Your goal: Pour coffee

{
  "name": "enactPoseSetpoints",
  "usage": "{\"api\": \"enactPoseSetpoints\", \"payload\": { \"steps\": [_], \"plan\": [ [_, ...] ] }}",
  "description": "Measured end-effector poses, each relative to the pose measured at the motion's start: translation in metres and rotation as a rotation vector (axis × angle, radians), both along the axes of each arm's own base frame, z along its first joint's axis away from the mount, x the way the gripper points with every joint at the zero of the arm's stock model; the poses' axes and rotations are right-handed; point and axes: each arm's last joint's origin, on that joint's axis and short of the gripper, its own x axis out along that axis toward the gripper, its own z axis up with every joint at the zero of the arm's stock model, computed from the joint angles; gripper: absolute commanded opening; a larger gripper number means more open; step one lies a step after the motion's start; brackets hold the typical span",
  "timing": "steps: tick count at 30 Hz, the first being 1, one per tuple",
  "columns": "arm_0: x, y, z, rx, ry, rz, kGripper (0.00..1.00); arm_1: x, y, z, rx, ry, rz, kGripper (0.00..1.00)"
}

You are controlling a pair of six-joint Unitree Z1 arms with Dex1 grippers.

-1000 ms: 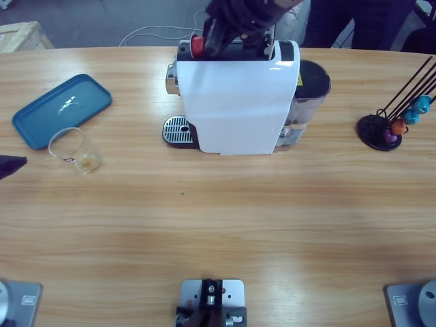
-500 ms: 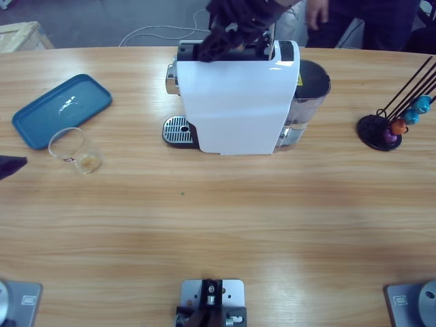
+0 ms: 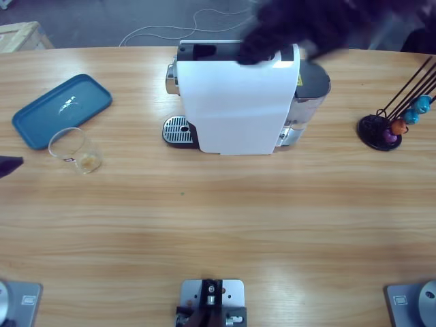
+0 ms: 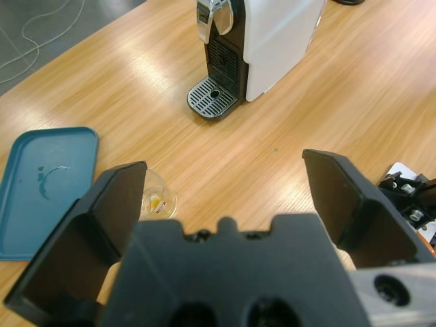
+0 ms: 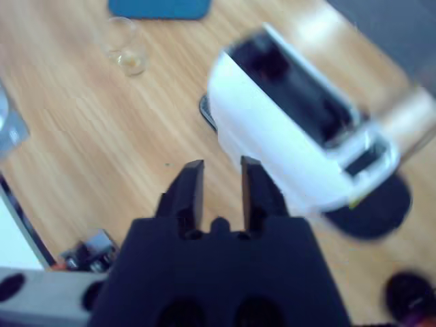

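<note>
A clear glass (image 3: 70, 148) stands upright on the table left of the white coffee machine (image 3: 235, 102), and a little brown coffee (image 3: 87, 161) sits in its bottom. My left gripper (image 4: 221, 170) hangs open above the table. The glass (image 4: 158, 199) shows just past its left jaw, untouched. Only that gripper's dark tip (image 3: 8, 165) shows at the high view's left edge. My right gripper (image 5: 221, 167) is high over the machine (image 5: 293, 136) with a narrow gap between its jaws and nothing in it. In the high view it is a dark blur (image 3: 266, 46) over the machine's back right.
A blue tray (image 3: 61, 109) lies at the far left, behind the glass. The machine's drip grid (image 3: 177, 129) faces left, and its water tank (image 3: 310, 88) is on the right. A black capsule rack (image 3: 388, 129) with coloured capsules stands at the far right.
My right arm has pulled off the machine's top slot and swung right and up. The red capsule at its jaws a second ago no longer shows. Glass and left gripper have stayed put.
</note>
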Motion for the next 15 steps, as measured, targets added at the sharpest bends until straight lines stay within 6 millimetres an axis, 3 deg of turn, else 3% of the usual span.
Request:
{"api": "enactPoseSetpoints", "payload": {
  "steps": [4,9,13,15],
  "plan": [
    [0.0,0.0,0.0,-0.002,-0.001,0.0,0.977,-0.009,-0.033,-0.005,0.168,-0.001,-0.264,0.0],
    [0.0,0.0,0.0,-0.005,0.002,0.002,0.977,0.019,-0.051,0.019,0.468,-0.071,-0.561,0.0],
    [0.0,0.0,0.0,-0.008,0.005,0.004,0.977,0.05,-0.036,0.031,0.633,-0.06,-0.656,0.0],
    [-0.001,0.0,0.0,-0.007,0.007,0.005,0.977,0.065,-0.022,0.022,0.638,-0.036,-0.679,0.0]
  ]
}}
